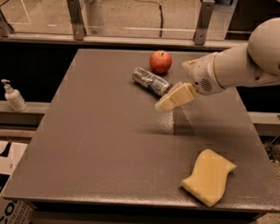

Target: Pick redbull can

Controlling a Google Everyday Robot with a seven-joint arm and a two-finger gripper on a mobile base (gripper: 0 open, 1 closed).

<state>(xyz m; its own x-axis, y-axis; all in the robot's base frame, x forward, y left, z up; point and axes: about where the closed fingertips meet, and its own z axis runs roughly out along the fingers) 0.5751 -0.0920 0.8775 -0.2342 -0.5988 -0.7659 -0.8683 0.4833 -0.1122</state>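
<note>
The redbull can (pixel 151 81) lies on its side on the dark table (pixel 106 145), toward the back, its length running from upper left to lower right. A red apple (pixel 160 61) stands just behind it. My gripper (pixel 164 104) hangs above the table just right of and in front of the can's near end, close to it but apart from it. The white arm (pixel 243 66) reaches in from the right.
A yellow sponge (pixel 209 177) lies at the front right of the table. A soap dispenser (pixel 14 96) stands on a ledge to the left. A glass railing (pixel 134 21) runs behind the table. Cardboard boxes (pixel 4 173) sit on the floor at the lower left.
</note>
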